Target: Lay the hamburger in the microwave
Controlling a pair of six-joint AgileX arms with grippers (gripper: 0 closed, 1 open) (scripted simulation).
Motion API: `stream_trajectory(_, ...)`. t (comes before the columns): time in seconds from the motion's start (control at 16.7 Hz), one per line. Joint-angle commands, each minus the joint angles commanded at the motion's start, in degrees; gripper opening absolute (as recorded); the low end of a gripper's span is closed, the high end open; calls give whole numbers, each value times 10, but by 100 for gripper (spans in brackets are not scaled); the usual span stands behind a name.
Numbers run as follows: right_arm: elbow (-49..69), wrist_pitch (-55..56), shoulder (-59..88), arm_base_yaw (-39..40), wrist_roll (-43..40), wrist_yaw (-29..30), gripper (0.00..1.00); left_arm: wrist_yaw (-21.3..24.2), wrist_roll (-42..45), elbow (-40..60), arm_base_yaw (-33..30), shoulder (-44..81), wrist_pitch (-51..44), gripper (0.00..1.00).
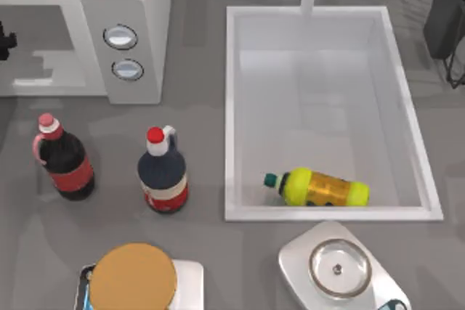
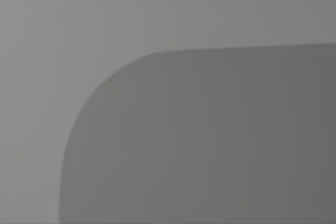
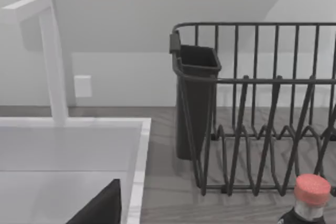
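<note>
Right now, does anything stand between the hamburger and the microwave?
Yes. The hamburger sits at the near edge, the microwave at the far left. Two dark bottles stand between them: a pink-capped bottle and a red-capped bottle. There is a gap between them.

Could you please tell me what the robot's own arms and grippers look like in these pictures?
Little can be judged. The right wrist view has a matte black wedge with a slanted edge, likely part of the right gripper; it bears no cables or markings. A small black shape at the top view's left edge may belong to the left arm.
</note>
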Motion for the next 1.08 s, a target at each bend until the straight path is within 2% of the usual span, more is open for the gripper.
stream_trajectory(0.18, 0, 0, 0, 0, 0, 0, 100, 30, 5, -58, 2, 12, 83, 0)
stream_trajectory(0.42, 0, 0, 0, 0, 0, 0, 100, 59, 9, -103, 1, 22, 136, 0)
stream_trajectory(0.84, 0, 0, 0, 0, 0, 0, 100, 59, 9, -95, -7, 27, 131, 0)
stream_trajectory(1.08, 0, 0, 0, 0, 0, 0, 100, 51, 5, -7, -20, 87, 92, 0)
